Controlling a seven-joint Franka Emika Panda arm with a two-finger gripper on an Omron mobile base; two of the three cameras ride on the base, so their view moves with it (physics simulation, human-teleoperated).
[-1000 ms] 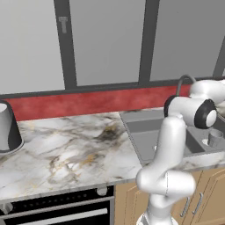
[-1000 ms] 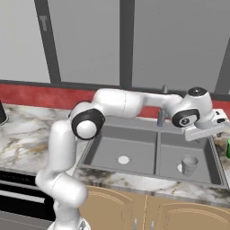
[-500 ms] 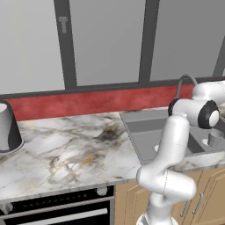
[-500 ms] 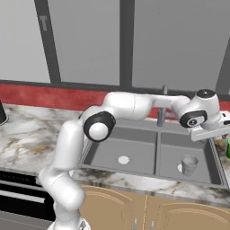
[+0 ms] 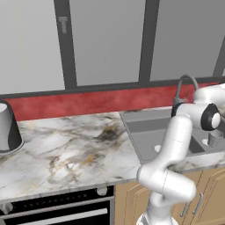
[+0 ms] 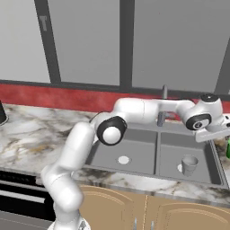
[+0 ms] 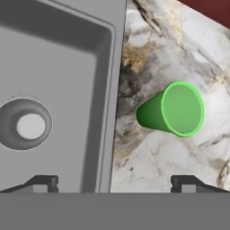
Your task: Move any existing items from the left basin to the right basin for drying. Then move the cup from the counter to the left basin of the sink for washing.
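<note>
A green cup (image 7: 173, 110) stands upright on the marble counter (image 7: 152, 157), just right of the sink's right rim, its mouth facing the camera. My gripper (image 7: 114, 183) hangs above it, open, nothing between the fingertips (image 7: 186, 182). In the right base view the hand (image 6: 211, 131) reaches over the right end of the sink, with the green cup (image 6: 228, 148) at the frame edge. A grey cup (image 6: 188, 165) stands upright in the right basin (image 6: 197, 155), also seen from above as the grey cup (image 7: 24, 123). The left basin (image 6: 134, 150) holds only its white drain (image 6: 123, 159).
The arched grey faucet (image 5: 184, 85) rises behind the divider between the basins. A grey, dark-based appliance (image 5: 9, 127) stands at the far left of the counter (image 5: 74, 149). A red strip (image 5: 88, 103) backs the worktop. An oven front (image 5: 57, 211) sits below.
The arm has stretched further right, carrying the hand from above the right basin toward the counter at the sink's right end. The jaws stayed open. The grey cup has not moved.
</note>
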